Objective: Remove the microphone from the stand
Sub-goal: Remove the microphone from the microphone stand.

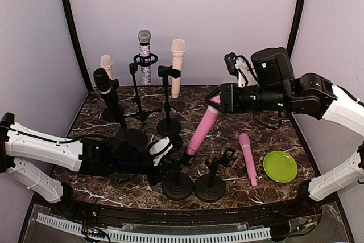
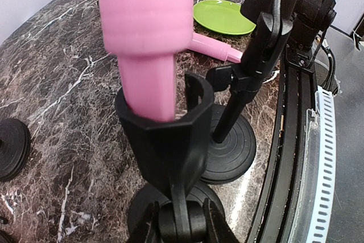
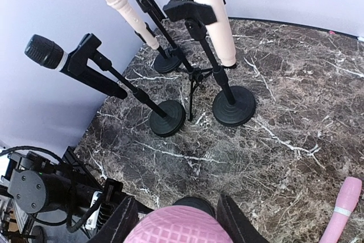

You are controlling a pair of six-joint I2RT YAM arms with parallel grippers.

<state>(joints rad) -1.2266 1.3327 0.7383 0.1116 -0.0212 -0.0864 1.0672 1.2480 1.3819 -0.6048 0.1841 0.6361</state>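
Right tool [image 3: 177, 223] is clamped on the mesh head of the pink mic [image 1: 202, 128], which leans up to the right in the top view with its tail seated in the clip [image 2: 165, 135] of the near stand [image 1: 176, 187]. Left tool [image 2: 181, 227] is closed on that stand's stem just below the clip. Beside it stands an empty stand [image 1: 211, 185]; a second pink mic [image 1: 248, 159] lies flat on the table [image 1: 227, 132] near a green plate [image 1: 280, 167].
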